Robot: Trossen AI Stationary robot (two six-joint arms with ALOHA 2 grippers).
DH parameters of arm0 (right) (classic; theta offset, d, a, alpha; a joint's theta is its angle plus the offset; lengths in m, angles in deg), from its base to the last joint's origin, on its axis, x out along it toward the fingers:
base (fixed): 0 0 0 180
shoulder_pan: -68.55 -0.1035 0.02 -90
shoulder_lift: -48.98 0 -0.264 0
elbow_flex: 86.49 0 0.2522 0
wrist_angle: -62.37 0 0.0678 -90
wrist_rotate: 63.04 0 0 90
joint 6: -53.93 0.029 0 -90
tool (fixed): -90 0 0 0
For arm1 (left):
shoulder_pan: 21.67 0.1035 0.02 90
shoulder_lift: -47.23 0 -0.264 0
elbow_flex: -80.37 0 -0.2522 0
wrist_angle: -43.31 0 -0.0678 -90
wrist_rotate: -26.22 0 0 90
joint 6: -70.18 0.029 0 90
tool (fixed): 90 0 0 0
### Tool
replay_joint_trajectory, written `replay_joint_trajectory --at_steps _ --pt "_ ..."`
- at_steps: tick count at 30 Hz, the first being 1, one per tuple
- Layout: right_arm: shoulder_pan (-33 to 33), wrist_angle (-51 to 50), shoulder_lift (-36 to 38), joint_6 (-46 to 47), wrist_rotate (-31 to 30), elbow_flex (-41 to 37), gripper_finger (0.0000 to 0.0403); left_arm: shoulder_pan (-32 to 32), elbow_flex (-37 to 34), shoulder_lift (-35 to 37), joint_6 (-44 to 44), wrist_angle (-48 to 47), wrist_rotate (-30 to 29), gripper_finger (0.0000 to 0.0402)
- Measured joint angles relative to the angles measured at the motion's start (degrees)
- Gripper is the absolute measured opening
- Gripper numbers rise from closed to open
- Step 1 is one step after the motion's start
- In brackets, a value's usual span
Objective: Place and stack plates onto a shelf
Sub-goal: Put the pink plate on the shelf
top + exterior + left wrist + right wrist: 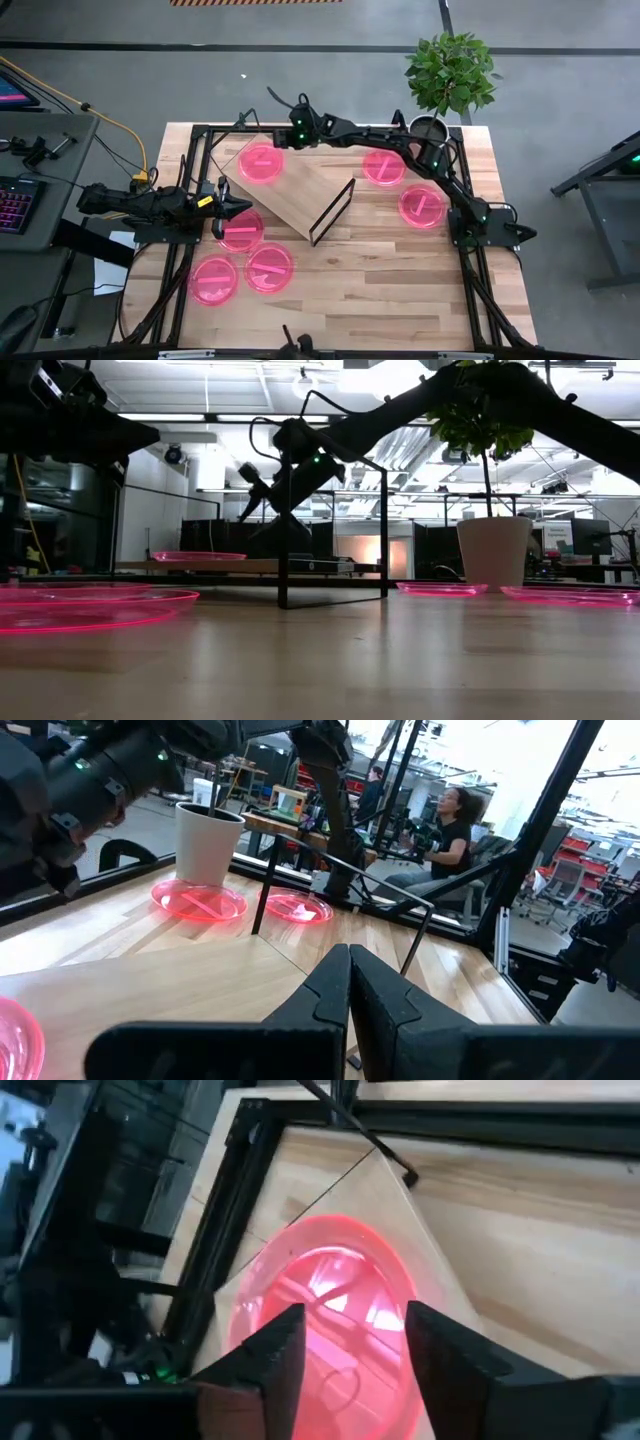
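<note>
The shelf [300, 195] stands mid-table. One pink plate [260, 162] lies flat on its board; it also shows in the right wrist view [330, 1330] and the low view [197, 556]. My right gripper [355, 1312] is open and hangs above this plate, clear of it, as the low view [245, 510] shows. My left gripper [240, 208] is shut and empty at the shelf's left end, high above the table, and shows in its own wrist view [350, 960]. Three plates [240, 228] [268, 266] [214, 280] lie on the table left of the shelf, and two [383, 166] [421, 206] lie right of it.
A potted plant [450, 75] in a white pot [493, 550] stands at the table's far right corner. A black frame [200, 135] runs along the table's edges. A person [445, 830] sits beyond the table. A side desk with a keyboard [15, 200] stands to the left.
</note>
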Motion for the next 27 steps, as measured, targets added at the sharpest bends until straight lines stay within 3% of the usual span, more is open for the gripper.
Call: replay_joint_trajectory --at_steps 4,11,15,19,24,27 --pt "1.88 -5.18 2.29 -5.45 3.34 -0.07 0.0169 0.00 0.00 0.01 0.00 -0.01 0.00 0.0000" --pt "1.22 -26.56 12.39 -29.76 1.88 -0.27 0.0170 0.01 0.00 -0.01 0.00 -0.01 0.02 0.0000" --pt "-1.71 -32.40 20.97 -37.15 1.01 -6.55 0.0170 0.01 0.00 0.01 0.00 0.02 0.00 0.0000" --pt "-4.74 -23.55 33.15 -35.64 -0.13 -23.16 0.0170 0.00 0.01 0.00 0.00 0.01 0.00 0.0000" --pt "-9.74 -7.22 50.54 -23.70 -0.73 -46.59 0.0170 0.01 0.00 0.01 0.02 0.01 0.00 0.0000" --pt "-14.39 2.83 60.15 -17.77 -4.11 -57.01 0.0170 0.01 0.00 -0.01 0.00 0.01 0.00 0.0000"
